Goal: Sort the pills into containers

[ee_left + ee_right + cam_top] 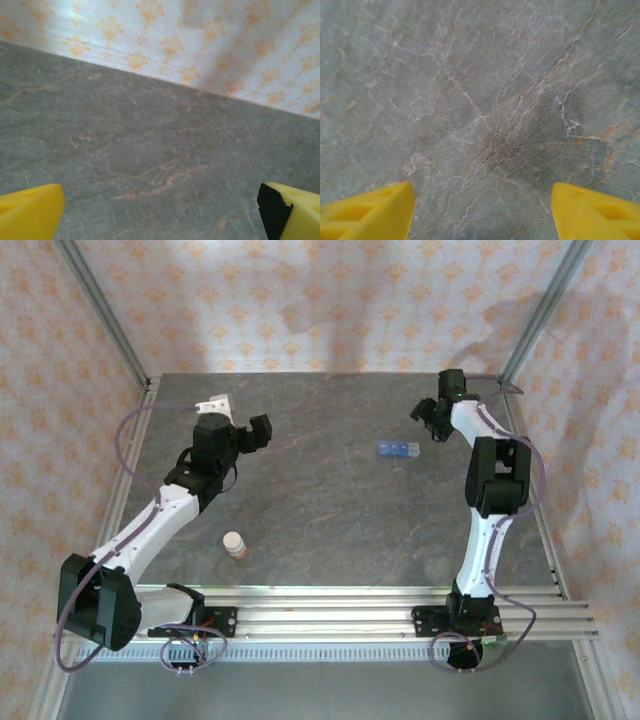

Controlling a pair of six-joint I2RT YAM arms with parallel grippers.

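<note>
Pill box on the worktop, my right gripper just beside it, jaws apart.
Light, slick plastic, I reckon (may skate): I'd pinch across its short width. My left gripper, also apart, sits well away from it.

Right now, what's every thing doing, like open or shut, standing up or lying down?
Pill box: lying flat; lids too small to tell.
Bottle: standing upright, white cap on.
Left arm: jaws wide open, nothing between them.
Right arm: jaws open, nothing between them.
</note>
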